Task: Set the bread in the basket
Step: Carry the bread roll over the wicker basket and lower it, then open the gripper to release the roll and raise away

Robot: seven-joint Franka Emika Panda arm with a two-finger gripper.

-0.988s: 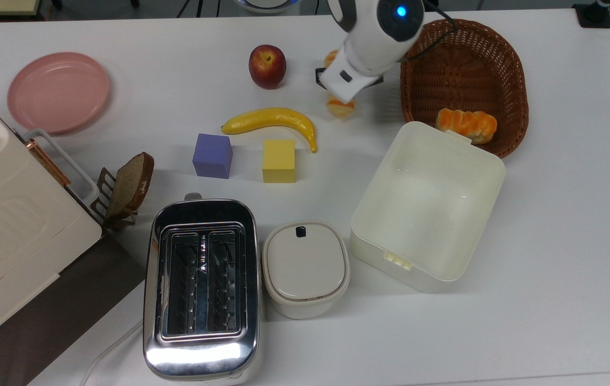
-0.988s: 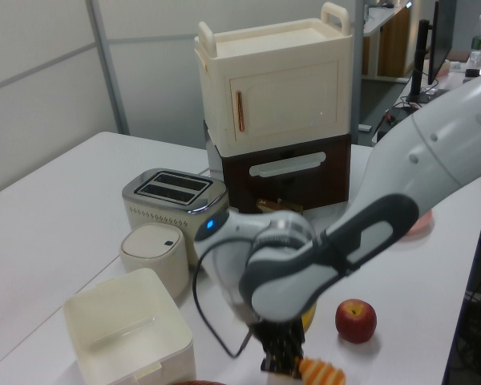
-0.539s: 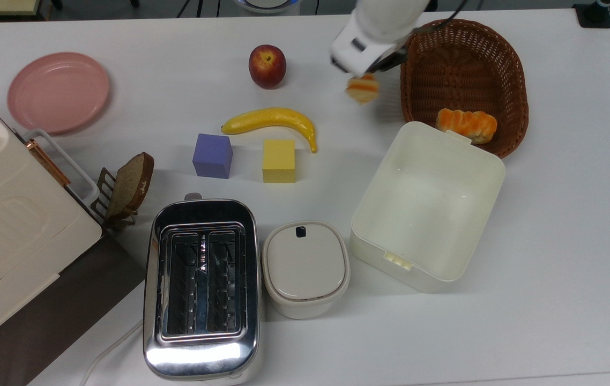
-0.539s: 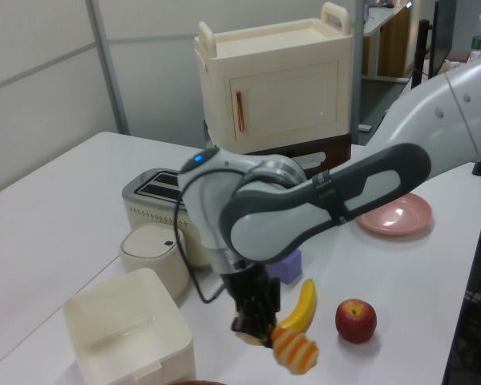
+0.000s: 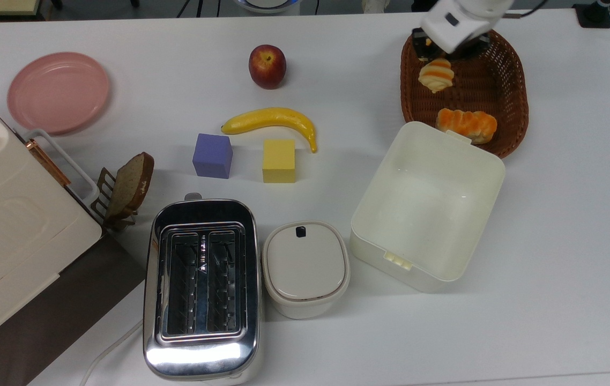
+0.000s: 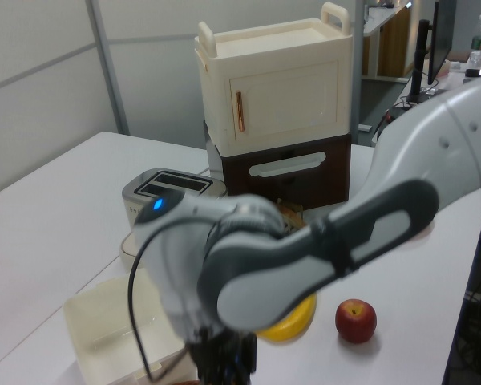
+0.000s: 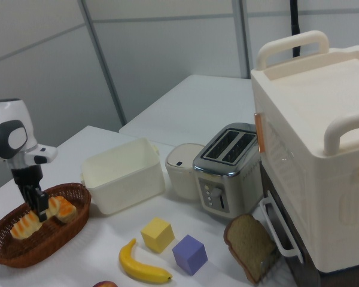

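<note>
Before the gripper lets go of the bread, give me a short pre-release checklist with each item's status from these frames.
1. bread held by the gripper: ok.
2. Bread inside the rim of the basket in the top view: ok.
3. Bread clear of the bun already in the basket: ok, apart in the top view.
4. Bread low enough to drop gently: cannot tell.
5. Cream tub outside the drop zone: ok.
</note>
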